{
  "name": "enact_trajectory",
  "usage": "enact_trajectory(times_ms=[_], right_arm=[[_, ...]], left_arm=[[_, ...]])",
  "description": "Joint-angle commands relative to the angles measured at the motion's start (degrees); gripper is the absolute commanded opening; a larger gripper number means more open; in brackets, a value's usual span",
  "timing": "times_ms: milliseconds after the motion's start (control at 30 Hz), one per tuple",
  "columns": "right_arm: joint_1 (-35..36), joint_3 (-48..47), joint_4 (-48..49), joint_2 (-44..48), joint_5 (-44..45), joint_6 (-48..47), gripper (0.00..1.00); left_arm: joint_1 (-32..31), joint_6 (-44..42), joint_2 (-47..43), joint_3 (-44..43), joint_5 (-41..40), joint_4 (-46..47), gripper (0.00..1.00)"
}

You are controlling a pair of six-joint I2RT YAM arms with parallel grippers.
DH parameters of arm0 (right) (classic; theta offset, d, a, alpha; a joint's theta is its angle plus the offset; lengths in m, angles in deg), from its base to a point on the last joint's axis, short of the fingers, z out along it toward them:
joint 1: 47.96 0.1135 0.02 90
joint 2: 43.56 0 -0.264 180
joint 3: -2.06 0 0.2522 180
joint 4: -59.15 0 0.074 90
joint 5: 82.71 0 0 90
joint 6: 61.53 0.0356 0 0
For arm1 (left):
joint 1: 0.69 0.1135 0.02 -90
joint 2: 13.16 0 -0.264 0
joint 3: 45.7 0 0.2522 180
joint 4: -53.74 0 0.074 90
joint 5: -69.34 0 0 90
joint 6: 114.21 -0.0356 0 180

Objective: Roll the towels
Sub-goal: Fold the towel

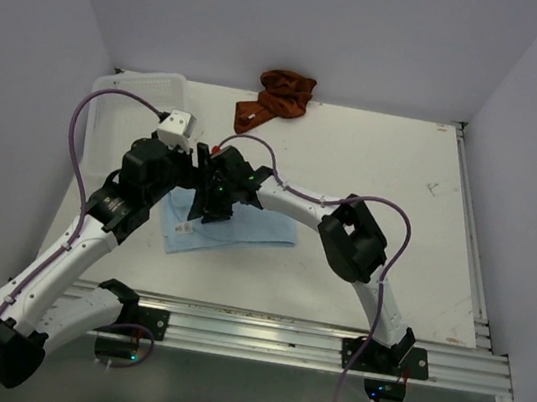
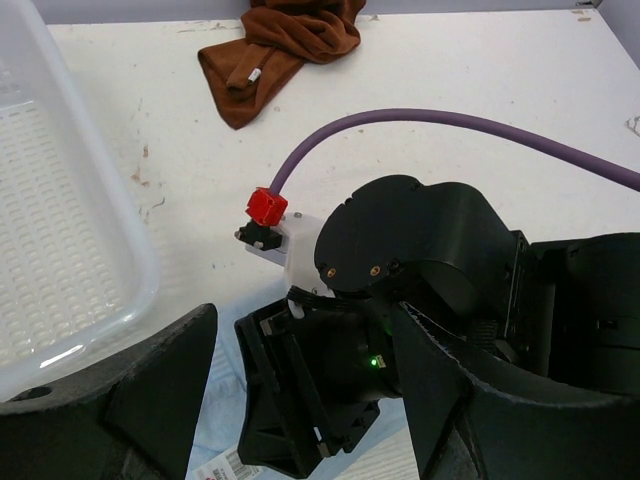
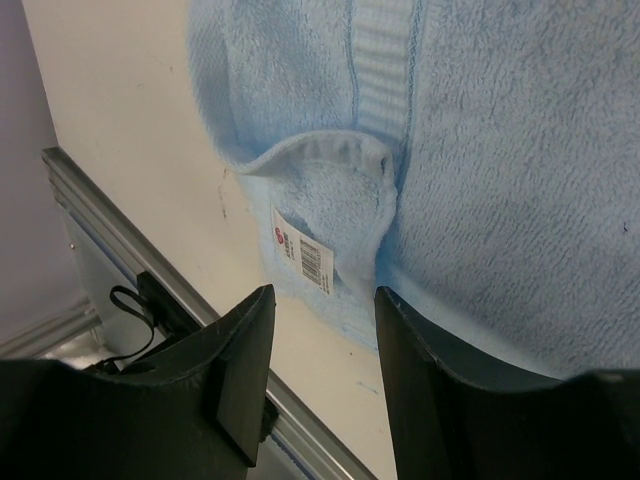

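Blue towel (image 1: 244, 230) laid flat at the near-left of the counter (image 1: 403, 181). Its folded corner (image 3: 340, 200) is shown by the right wrist view, below the parted right claw (image 3: 322, 298). Left claw (image 2: 300, 330) parted, empty. Rust towel (image 1: 279, 96) bunched at the far edge; open room lies rightward.

My two hands are crowded over the blue towel (image 1: 249, 229). The right hand (image 3: 322, 310) sits just in front of the left hand (image 2: 300, 330) and fills the gap between its spread fingers, so neither can swing sideways. The white basket (image 2: 60, 250) walls off the left of the tabletop (image 1: 387, 219). A purple cable (image 2: 450, 125) arches across ahead. The rust towel (image 1: 276, 99) lies bunched at the far edge. Right of the arms, I see bare surface to pass over.
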Motion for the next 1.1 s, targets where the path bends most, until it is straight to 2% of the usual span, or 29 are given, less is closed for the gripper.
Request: enact_trajectory(times_ms=[0,567,1000,1067], right_arm=[[2.2,-0.6,2.9,-0.2,-2.0,-0.8,0.49],[4.2,2.8,5.8,0.2,-4.4,-2.5,0.42],[5.7,3.3,9.4,-1.0,-4.9,-5.9,0.41],[6.0,3.3,9.7,-1.1,-4.2,-6.4,0.36]], left_arm=[[-0.3,-0.6,-0.6,-0.2,0.1,2.1,0.74],[-0.5,-0.7,-0.9,-0.1,0.1,2.3,0.75],[-0.5,-0.7,-0.9,-0.1,0.0,2.3,0.75],[-0.4,-0.6,-0.9,-0.1,-0.2,2.1,0.74]])
